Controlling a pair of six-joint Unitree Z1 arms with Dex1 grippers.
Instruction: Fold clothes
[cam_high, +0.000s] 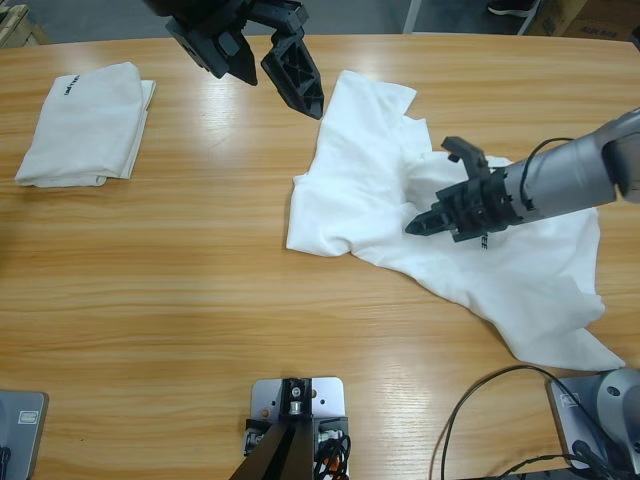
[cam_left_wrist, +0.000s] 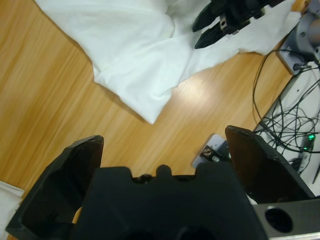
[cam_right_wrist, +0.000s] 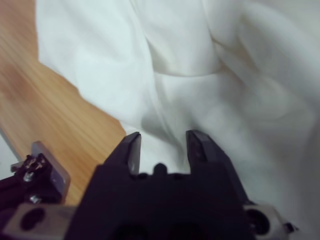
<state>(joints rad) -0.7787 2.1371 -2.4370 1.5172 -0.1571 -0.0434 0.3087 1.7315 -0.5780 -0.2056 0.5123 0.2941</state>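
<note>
High view: a crumpled white T-shirt lies right of centre, a folded T-shirt upper left. Left wrist view: left gripper spread wide above the table. Right wrist view: right gripper slightly parted over crumpled cloth, gripping nothing

Long wooden table, light grain w/ glare streaks, fills most of the high view. Black cables loop across its near-right corner; the left wrist view shows more tangled black cables past the table edge. Cardboard boxes and someone's dark shoe sit on the floor beyond the far edge.
</note>
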